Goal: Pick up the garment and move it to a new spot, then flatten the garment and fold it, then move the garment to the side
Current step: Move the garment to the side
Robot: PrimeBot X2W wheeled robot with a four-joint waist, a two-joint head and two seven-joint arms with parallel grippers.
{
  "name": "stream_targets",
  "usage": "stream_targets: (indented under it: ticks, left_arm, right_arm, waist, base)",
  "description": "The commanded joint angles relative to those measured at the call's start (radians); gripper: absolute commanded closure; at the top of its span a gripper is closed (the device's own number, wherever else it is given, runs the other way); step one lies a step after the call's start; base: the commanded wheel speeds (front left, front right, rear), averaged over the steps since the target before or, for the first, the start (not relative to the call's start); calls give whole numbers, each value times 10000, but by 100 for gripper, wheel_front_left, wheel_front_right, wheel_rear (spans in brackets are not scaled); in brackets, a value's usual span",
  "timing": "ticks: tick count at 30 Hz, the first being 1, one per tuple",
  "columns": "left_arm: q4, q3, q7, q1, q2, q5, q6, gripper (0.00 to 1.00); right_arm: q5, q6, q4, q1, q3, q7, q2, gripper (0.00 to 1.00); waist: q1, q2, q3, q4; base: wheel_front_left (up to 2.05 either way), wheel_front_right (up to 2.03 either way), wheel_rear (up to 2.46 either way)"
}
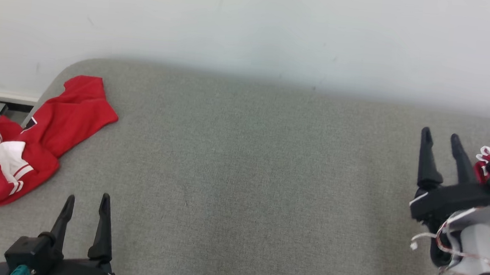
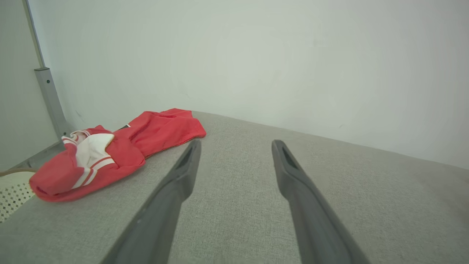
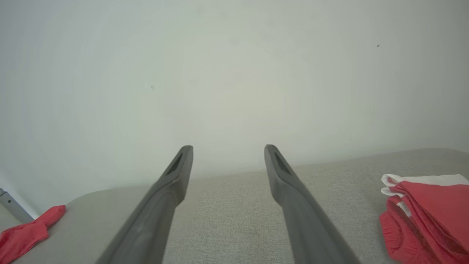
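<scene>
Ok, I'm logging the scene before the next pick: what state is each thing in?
garment: crumpled, unfolded, on the table's left corner, partly over the edge
red pile: folded in layers, lying at the right
left end effector: open, empty, above the table
right end effector: open, empty, beside the red pile

garment (image 1: 39,139) at left corner of table (image 1: 242,176), folded pile (image 3: 432,216) at right edge, wall (image 1: 254,24) behind
</scene>
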Motion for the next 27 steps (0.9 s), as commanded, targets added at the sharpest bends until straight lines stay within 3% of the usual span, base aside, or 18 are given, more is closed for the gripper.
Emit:
stream_targets:
  ticks: [1,7,14,27]
  left_arm:
    - [38,21,74,151,34,-127,-6,0]
    - [47,63,233,387,36,-254,90,0]
    - [124,-211,408,478,186,-250,-172,0]
    - [410,-547,147,630,112,-152,-323,0]
  right_arm:
    - [104,-14,-257,391,149,-59,64,0]
    - [-265,-14,-1468,1690,519,-215,312,0]
    - [-859,-14,-2432,2873,534,-32,575,0]
    - [-272,-14,-2525,3855,926,131,602,0]
  waist:
    - [2,2,-224,-83]
    - [2,2,-413,-245]
    - [2,2,-468,-548]
    - [2,2,-367,-1060]
  base:
    - [0,0,0]
    - [0,0,0]
    - [0,0,0]
    - [0,0,0]
